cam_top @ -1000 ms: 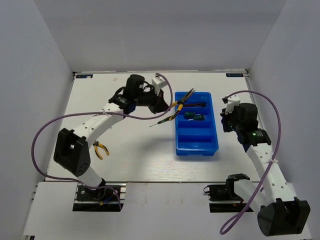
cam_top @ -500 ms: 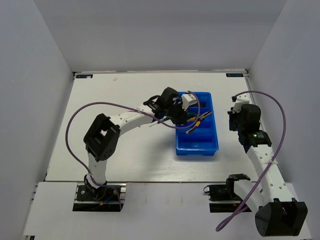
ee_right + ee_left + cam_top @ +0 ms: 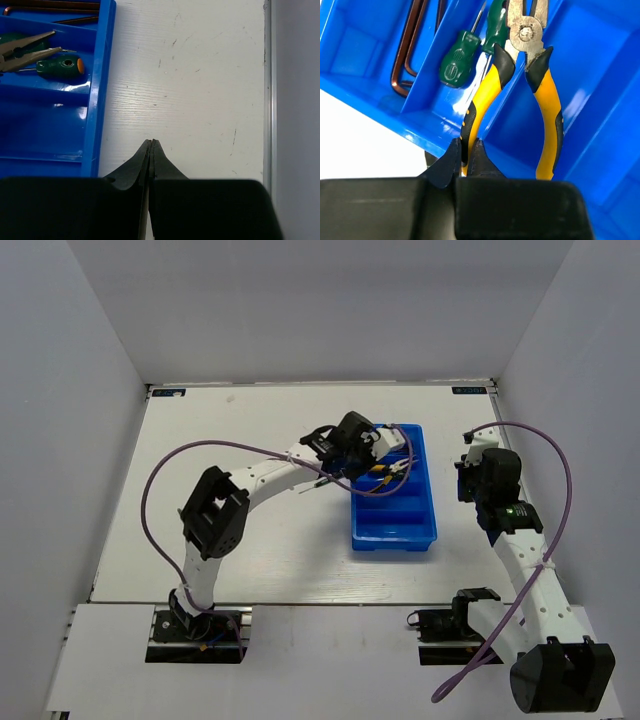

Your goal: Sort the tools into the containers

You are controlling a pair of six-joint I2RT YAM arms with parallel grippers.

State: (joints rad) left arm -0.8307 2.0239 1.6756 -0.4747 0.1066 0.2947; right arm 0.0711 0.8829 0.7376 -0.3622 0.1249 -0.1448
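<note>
In the left wrist view, the left gripper (image 3: 465,160) pinches one handle of the yellow-handled steel pliers (image 3: 520,65). They point to 12 o'clock above a divider of the bright blue plastic tray (image 3: 600,100). The right gripper (image 3: 150,150), closed on nothing, hangs at the tray's 3 o'clock.

White, wood-grained desk (image 3: 250,430), lightly scuffed near its right edge. A bright blue tray (image 3: 393,538) with four long compartments rests flat on it, right of centre. A slim dark tool (image 3: 310,486) lies on the surface just beside the tray's left wall.
</note>
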